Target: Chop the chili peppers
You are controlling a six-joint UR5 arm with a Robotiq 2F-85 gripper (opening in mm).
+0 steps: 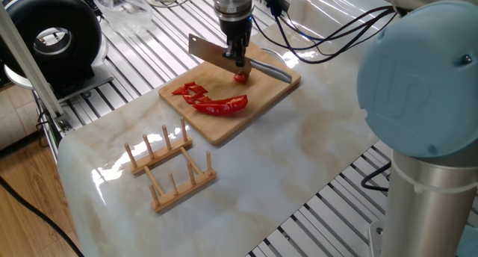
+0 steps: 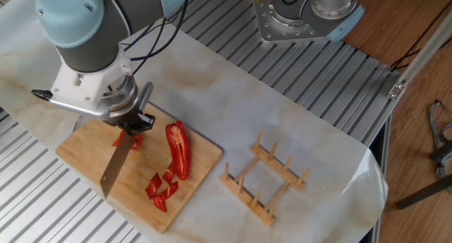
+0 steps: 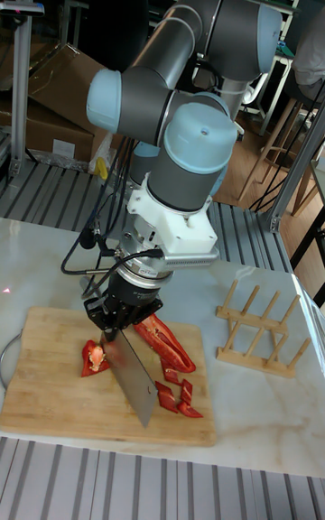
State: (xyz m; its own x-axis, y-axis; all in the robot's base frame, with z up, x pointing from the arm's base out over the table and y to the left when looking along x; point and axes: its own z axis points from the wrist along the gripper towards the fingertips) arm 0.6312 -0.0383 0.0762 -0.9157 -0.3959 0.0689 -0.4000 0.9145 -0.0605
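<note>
The chili peppers are lying on the cutting board (image 2: pixel 78 152) in three lots: a long uncut half (image 2: pixel 178 150) near the board's edge on the rack side, a cluster of cut bits (image 2: pixel 161 187) at that half's tapering end, and a small separate piece (image 2: pixel 129 138) beside the knife (image 2: pixel 115 165). The long half's axis is being presented roughly parallel to the blade in the other fixed view (so a crosswise chop would seem to need either a turn of the blade or a shift along the pepper). The knife is being held by its blade, near the handle, in the gripper (image 2: pixel 134 121), which is clenched on it, with the blade raised and tilted over the board's bare part. From the gripper, the long half is lying to the side nearer the wooden rack (image 2: pixel 263 181), with the small piece almost directly beneath the gripper. The board is resting on the marble bench (image 2: pixel 233 95), only a small gap from the rack.
</note>
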